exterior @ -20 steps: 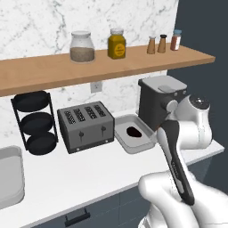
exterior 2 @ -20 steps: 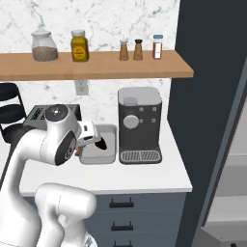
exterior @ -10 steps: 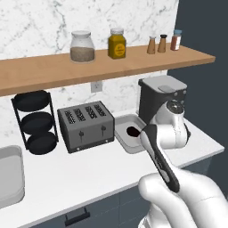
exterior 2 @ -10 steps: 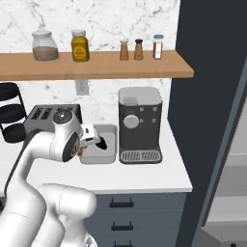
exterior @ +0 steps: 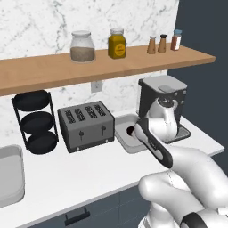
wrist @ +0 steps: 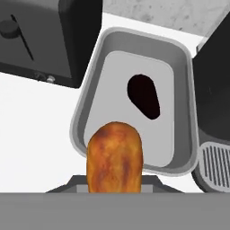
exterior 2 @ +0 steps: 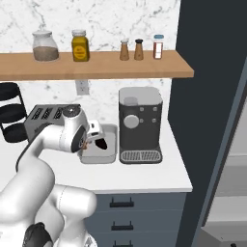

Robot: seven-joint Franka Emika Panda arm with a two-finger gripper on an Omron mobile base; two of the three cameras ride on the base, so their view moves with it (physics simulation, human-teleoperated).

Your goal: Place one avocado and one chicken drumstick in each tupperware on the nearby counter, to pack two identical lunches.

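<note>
In the hand view an orange-brown chicken drumstick [wrist: 114,161] stands up between my fingers and hides them. It hangs over the near rim of the light-grey tupperware [wrist: 90,90]. A near-black avocado [wrist: 143,96] lies inside on the container's floor. In the right base view my gripper [exterior 2: 89,143] is shut on the drumstick just left of the tupperware [exterior 2: 103,155], which sits on the white counter [exterior 2: 140,176]. In the left base view my forearm covers only the right part of the tupperware [exterior: 122,136] and part of the avocado [exterior: 130,131].
A grey toaster [exterior: 87,124] stands left of the container and a black coffee machine [exterior: 162,95] right of it. A black tiered rack [exterior: 35,120] and a second light-grey tupperware [exterior: 9,176] lie further left. A wooden shelf [exterior: 102,64] with jars hangs above.
The arm has swung left and in toward the tupperware, carrying the drumstick over its near rim. The base and the things on the counter have not moved.
</note>
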